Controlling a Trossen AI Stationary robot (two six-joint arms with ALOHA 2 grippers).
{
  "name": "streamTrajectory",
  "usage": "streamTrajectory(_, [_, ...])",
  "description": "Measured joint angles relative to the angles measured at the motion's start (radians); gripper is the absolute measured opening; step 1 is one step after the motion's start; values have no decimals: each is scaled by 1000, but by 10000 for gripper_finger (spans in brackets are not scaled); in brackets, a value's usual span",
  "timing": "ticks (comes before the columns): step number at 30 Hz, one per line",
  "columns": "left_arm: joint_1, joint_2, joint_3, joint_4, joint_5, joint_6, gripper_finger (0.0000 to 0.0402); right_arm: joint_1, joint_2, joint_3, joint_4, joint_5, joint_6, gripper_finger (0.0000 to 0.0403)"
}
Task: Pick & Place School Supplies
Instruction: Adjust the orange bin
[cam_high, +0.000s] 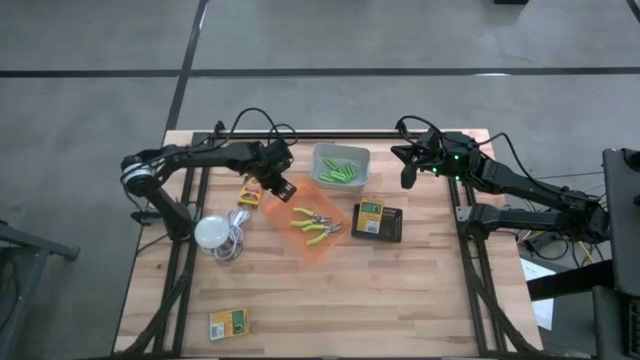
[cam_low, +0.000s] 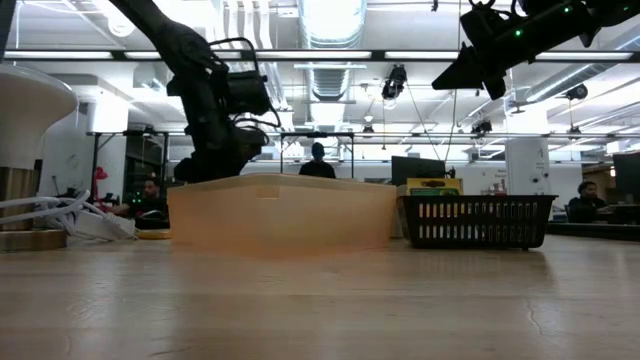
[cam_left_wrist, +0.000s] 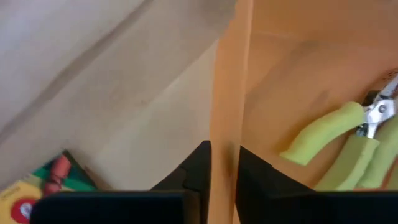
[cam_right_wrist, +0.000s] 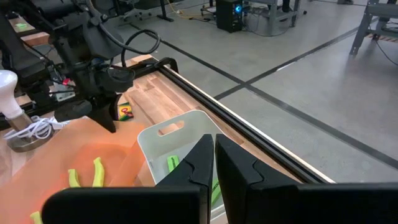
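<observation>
An orange bin (cam_high: 318, 243) stands mid-table with two green-handled pliers (cam_high: 314, 223) lying in it. My left gripper (cam_high: 282, 188) is at the bin's far left corner, pointing steeply down and shut on its wall. A yellow-and-green box (cam_high: 250, 192) lies on the table just left of that gripper. Lime-green markers (cam_high: 340, 172) lie in the grey bin (cam_high: 341, 153) behind the orange one. Another box (cam_high: 371, 217) sits in a black basket (cam_high: 392, 228), and a third (cam_high: 230, 322) lies near the table's front edge. My right gripper (cam_high: 408, 176) hangs shut and high at the far right, touching nothing. My left gripper straddles the orange bin's upright wall (cam_left_wrist: 225, 112) at its rim. One finger (cam_left_wrist: 255, 171) is inside the bin and the other finger (cam_left_wrist: 198, 168) is outside. The fingers come from above, slanting down. The bin rests on the table.
A white round thing with a coiled cable (cam_high: 213, 232) sits left of the orange bin. The near half of the table is mostly bare wood. People and shelving show in the room beyond the far edge.
</observation>
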Motion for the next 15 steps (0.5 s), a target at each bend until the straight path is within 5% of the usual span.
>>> streamTrajectory(5, [5, 25, 27, -1, -55, 40, 10, 0, 0, 0, 0, 0, 0, 18])
streamTrajectory(15, [46, 76, 111, -11, -130, 136, 14, 0, 0, 0, 0, 0, 0, 18])
